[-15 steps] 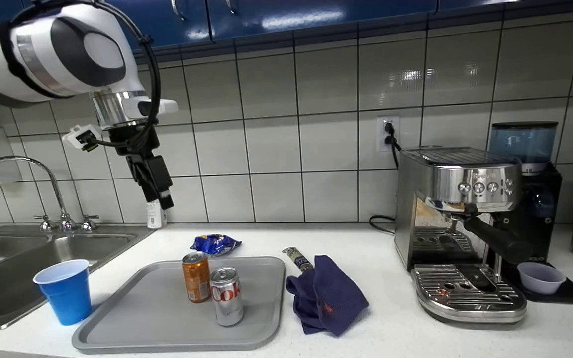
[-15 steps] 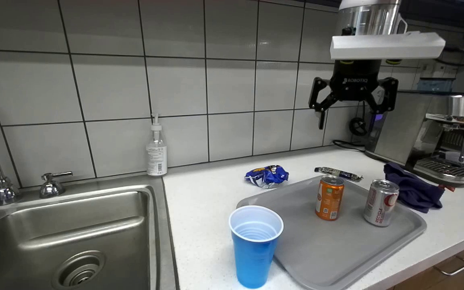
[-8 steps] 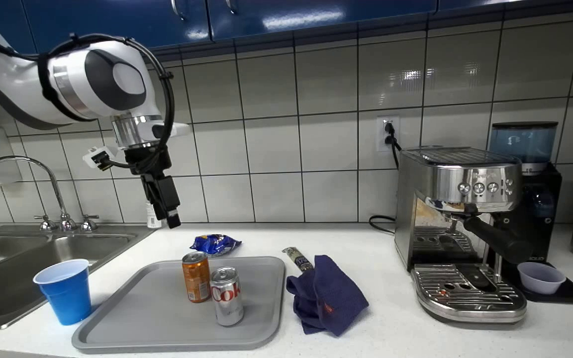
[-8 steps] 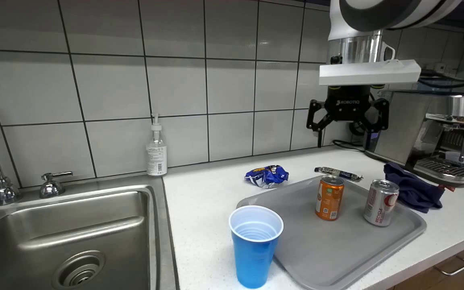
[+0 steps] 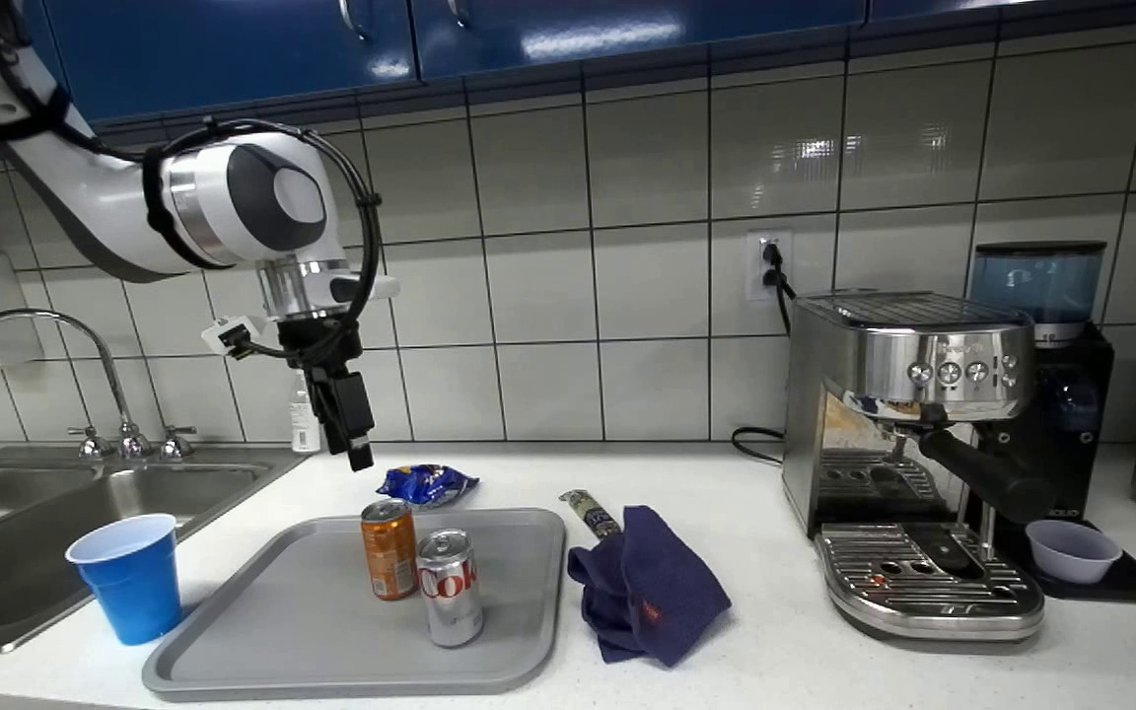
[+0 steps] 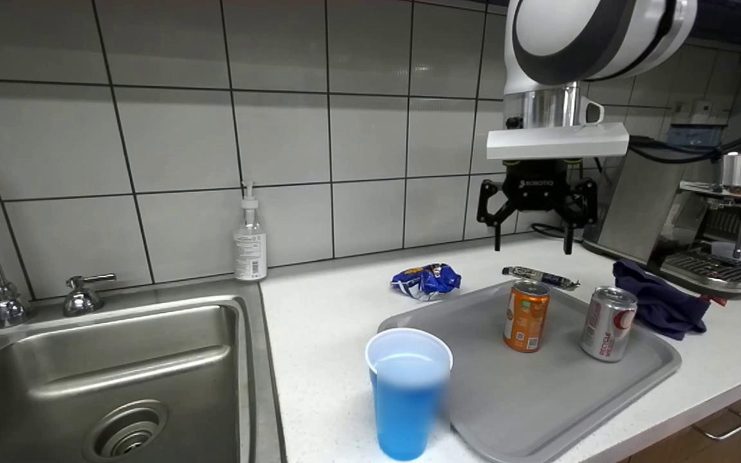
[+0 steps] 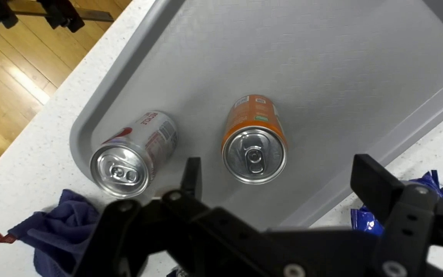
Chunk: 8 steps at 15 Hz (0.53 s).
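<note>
My gripper [image 6: 532, 249] is open and empty, fingers pointing down, in the air above the far part of the grey tray [image 6: 538, 411]. In the wrist view the open jaws of the gripper [image 7: 278, 161] stand wide apart. The orange can [image 7: 254, 115] shows just beyond the gap, nearer the left finger [image 7: 192, 177]. The can stands upright on the tray in both exterior views [image 5: 390, 552] [image 6: 527, 318]. A silver can [image 5: 451, 590] stands upright beside it. The silver can also shows left of the jaws in the wrist view [image 7: 140, 138]. The gripper touches nothing.
A crumpled blue wrapper [image 6: 426, 281] lies behind the tray. A wrapped bar [image 6: 541, 277] and dark blue cloth [image 5: 649, 592] lie beside it. A blue cup [image 5: 129, 582] stands between tray and sink [image 6: 107, 360]. A pump bottle [image 6: 251, 247] and espresso machine [image 5: 908, 424] stand farther off.
The arm has come down toward the tray, moving right in an exterior view and left in an exterior view. The gripper stays open. The cans, tray and other objects have not moved.
</note>
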Available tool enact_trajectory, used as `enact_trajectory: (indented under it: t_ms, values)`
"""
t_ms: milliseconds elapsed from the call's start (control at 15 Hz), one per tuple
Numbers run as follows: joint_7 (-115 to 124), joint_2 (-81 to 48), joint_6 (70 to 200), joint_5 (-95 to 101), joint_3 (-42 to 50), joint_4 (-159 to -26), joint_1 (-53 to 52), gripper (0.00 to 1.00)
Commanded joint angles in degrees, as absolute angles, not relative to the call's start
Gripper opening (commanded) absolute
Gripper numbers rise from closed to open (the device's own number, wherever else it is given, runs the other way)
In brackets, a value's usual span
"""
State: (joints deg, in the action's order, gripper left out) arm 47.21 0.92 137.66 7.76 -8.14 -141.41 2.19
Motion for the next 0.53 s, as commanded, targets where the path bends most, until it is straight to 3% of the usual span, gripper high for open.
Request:
enact_trajectory:
  t_ms: [0, 467]
  values:
    - [50.5, -3.4, 136.2, 9.6, -6.2, -137.6, -0.2, 1.00]
    - [52.4, -7.7, 136.4, 10.3, -2.8, -135.9, -2.9, 1.00]
